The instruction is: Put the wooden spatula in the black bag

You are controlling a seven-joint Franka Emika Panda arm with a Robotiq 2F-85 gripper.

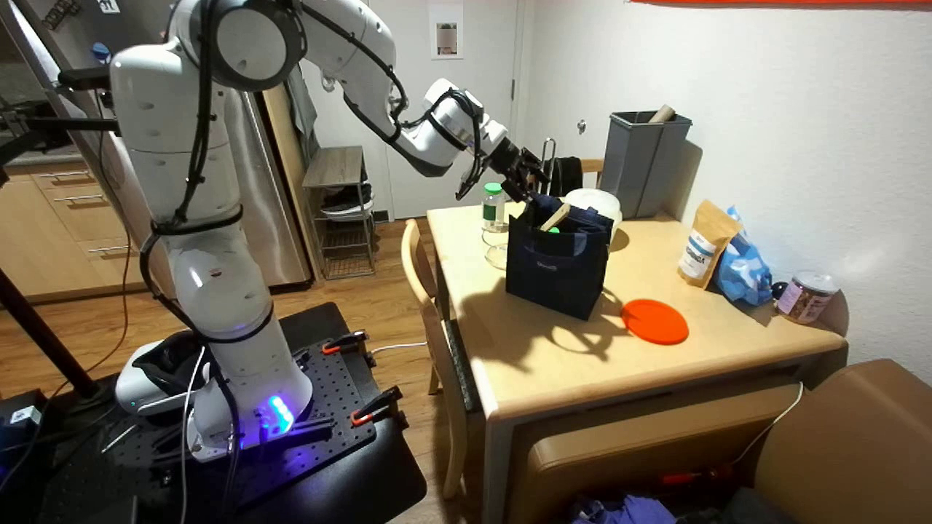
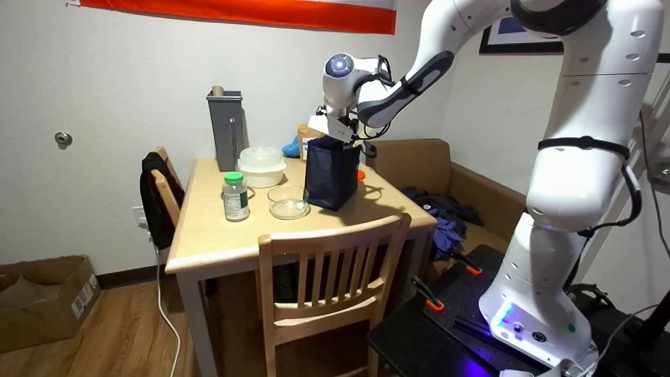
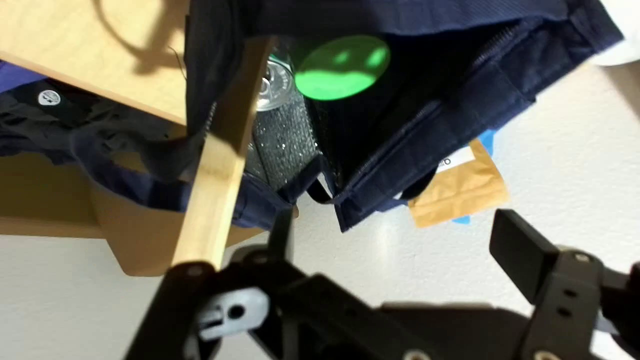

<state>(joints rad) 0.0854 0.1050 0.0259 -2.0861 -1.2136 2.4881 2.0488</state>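
Note:
The black bag (image 1: 555, 273) stands upright on the table and looks dark navy; it also shows in an exterior view (image 2: 328, 175). The wooden spatula (image 1: 557, 217) leans in the bag's open top with its upper end sticking out. In the wrist view the spatula (image 3: 207, 200) runs from inside the bag (image 3: 430, 140) up beside the left finger, outside the jaws; its lower end is hidden in the bag. I cannot tell whether it touches that finger. My gripper (image 3: 400, 245) is open with nothing between its fingers, just above the bag's rim.
A green lid (image 3: 342, 67) and a can top (image 3: 275, 85) show inside the bag. Around it are a green-capped jar (image 2: 235, 199), a glass bowl (image 2: 289, 204), a white container (image 2: 261, 170), a grey bin (image 1: 644, 167), an orange disc (image 1: 655, 322) and a brown pouch (image 1: 705, 244).

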